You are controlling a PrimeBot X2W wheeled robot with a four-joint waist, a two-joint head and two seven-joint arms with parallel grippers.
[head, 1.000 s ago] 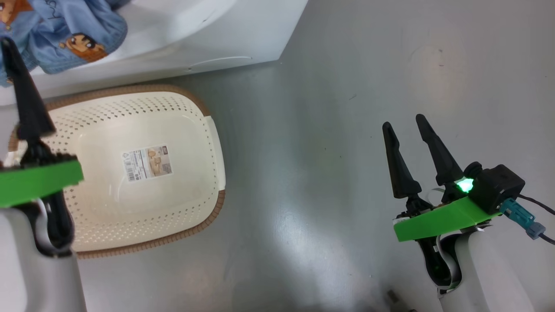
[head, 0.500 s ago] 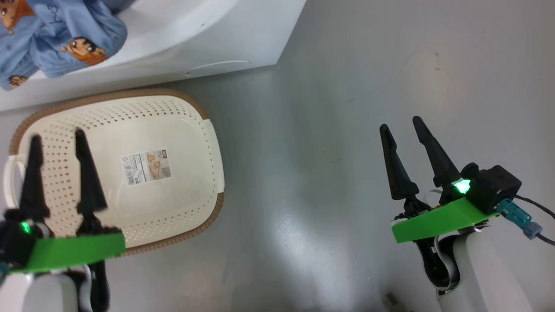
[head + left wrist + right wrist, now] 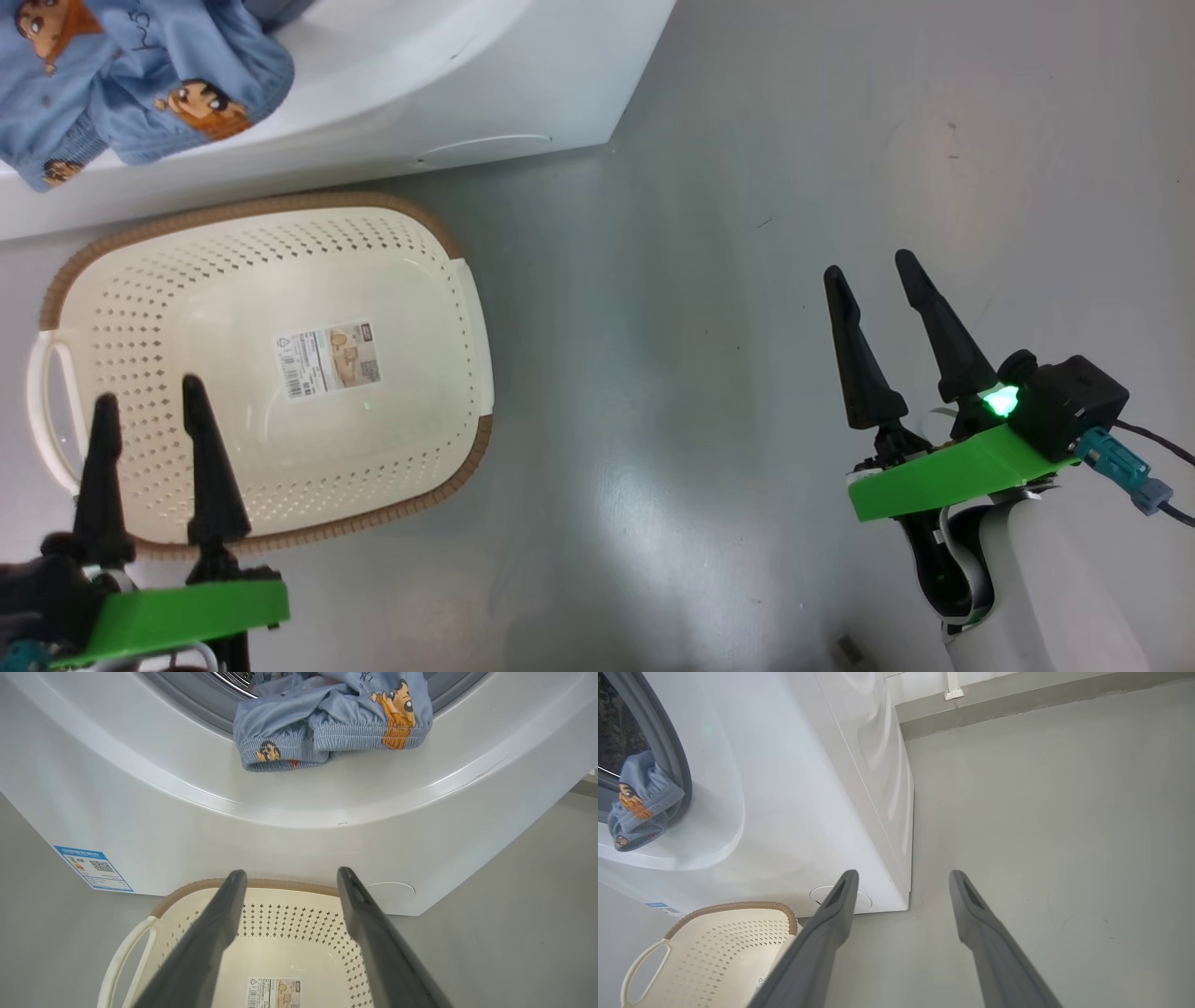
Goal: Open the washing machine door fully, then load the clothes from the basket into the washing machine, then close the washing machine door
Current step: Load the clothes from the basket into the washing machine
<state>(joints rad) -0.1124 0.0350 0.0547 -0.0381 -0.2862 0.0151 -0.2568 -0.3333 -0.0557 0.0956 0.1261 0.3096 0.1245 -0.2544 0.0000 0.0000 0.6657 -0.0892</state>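
Blue clothes (image 3: 327,714) on washing machine (image 3: 140,812) lip — well beyond left tool (image 3: 290,873).

Left gripper (image 3: 149,390) has withdrawn from the clothes (image 3: 140,84).

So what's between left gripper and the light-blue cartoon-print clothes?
Left wrist view: rim of the cream perforated plastic basket, then the front of the white washing machine.

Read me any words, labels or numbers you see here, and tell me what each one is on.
Nothing reads clearly.
Sticker on the basket floor: barcode and print, too small to read.
Blue label on the washing machine: QR code, text too small.
Dark scrawl on the clothes: illegible.
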